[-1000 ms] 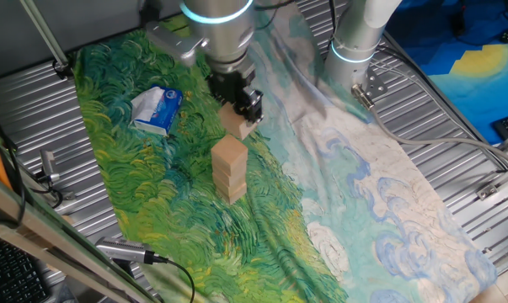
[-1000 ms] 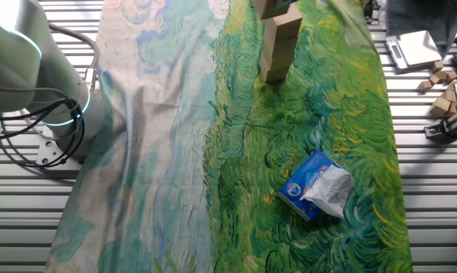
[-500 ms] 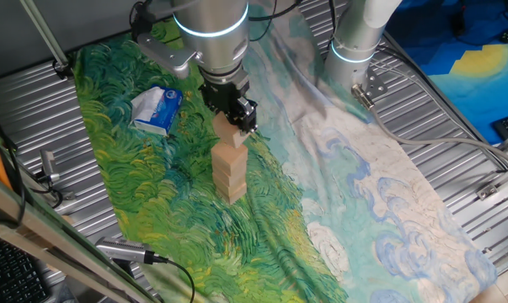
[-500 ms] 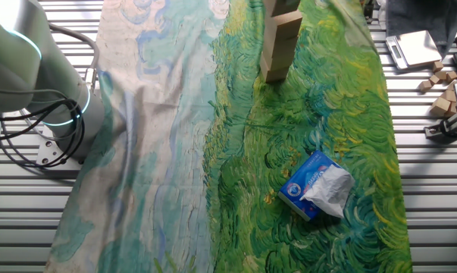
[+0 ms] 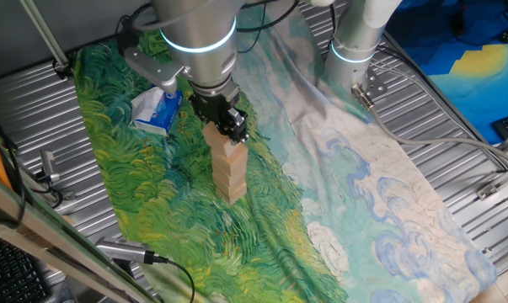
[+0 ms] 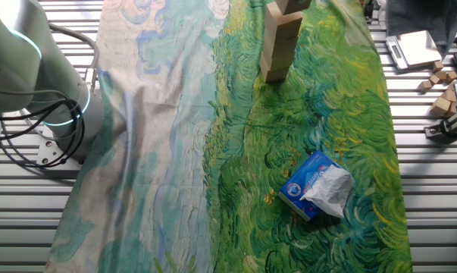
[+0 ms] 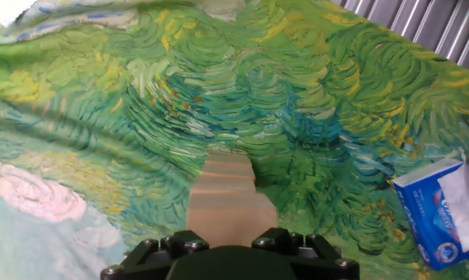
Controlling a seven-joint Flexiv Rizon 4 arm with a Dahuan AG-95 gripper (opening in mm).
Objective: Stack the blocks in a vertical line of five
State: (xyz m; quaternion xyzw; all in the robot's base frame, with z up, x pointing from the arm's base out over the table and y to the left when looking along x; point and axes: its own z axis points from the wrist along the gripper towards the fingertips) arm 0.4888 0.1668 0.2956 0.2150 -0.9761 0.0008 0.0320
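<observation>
Now the hand (image 5: 222,126) sits directly above the stack of blocks (image 5: 229,172), closed on a tan block (image 5: 219,139) that it holds at the top of the column; from one fixed view that held block appears to touch the cube under it, though whether it rests fully or is just above I cannot tell; the stack stands upright on the green swirled part of a painted cloth (image 5: 136,177) that covers the desk (image 5: 34,109), roughly in the middle of the cloth's green half. In the other fixed view the stack (image 6: 278,47) rises near the top edge, its uppermost block cut off by the frame, and the hand itself is out of sight there; the pale blue and cream half of the cloth (image 6: 152,136) lies to the stack's left. Looking down from the hand view, the black body of the hand (image 7: 230,260) fills the bottom edge and the column (image 7: 229,198) recedes below it, the block faces stepped slightly, one under another. A blue-and-white packet (image 5: 157,109) lies on the green cloth well apart from the stack; it shows in the other fixed view (image 6: 317,186) in the foreground and at the right edge of the hand view (image 7: 444,210). Several loose wooden pieces (image 6: 442,91) lie off the cloth on the ribbed metal at the right.
</observation>
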